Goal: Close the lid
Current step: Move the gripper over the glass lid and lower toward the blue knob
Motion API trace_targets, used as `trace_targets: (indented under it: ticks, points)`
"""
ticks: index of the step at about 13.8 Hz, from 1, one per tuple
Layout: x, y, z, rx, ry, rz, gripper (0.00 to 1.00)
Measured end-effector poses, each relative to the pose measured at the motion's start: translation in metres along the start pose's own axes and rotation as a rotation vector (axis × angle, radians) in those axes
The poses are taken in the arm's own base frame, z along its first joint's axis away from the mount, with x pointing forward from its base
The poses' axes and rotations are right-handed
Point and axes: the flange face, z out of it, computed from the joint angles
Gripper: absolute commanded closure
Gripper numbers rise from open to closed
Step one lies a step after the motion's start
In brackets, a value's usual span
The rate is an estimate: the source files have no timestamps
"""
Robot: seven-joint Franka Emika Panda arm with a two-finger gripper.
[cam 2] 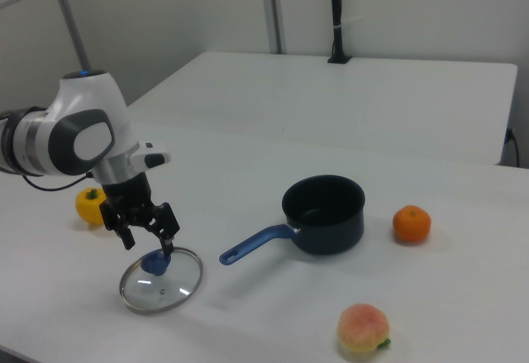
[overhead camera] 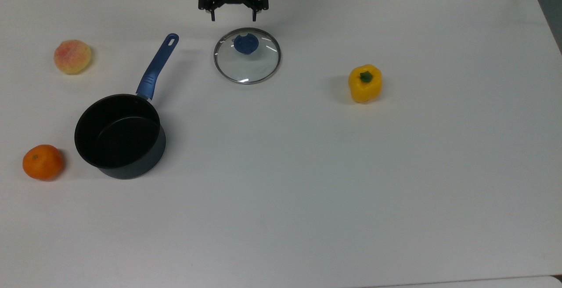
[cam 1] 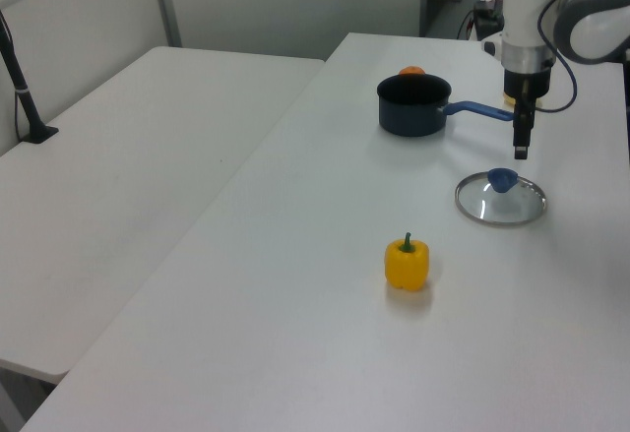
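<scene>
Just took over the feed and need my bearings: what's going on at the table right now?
The Panda arm's gripper hangs open above the blue knob of the glass lid, touching nothing. The lid lies flat on the white table, apart from the open black saucepan. A yellow bell pepper, an orange and a peach sit untouched.

Around lid: your round clear glass lid with blue knob lies flat on bare white table, open on every side | Top view's left: black saucepan with blue handle stands well apart, rim open | Peach-coloured round fruit, orange fruit flank the pan | Top view's right: yellow bell pepper stands well clear.
</scene>
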Motion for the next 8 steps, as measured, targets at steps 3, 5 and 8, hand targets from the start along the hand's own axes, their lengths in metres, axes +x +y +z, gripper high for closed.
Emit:
trace_targets:
  ticks: [3, 5, 8]
  points:
    - [-0.002, -0.006, 0.015, -0.001, 0.032, 0.014, 0.0]
    - [0.0, -0.01, 0.019, 0.001, 0.061, 0.015, 0.0]
    - [0.008, -0.015, 0.029, 0.008, 0.099, 0.047, 0.0]
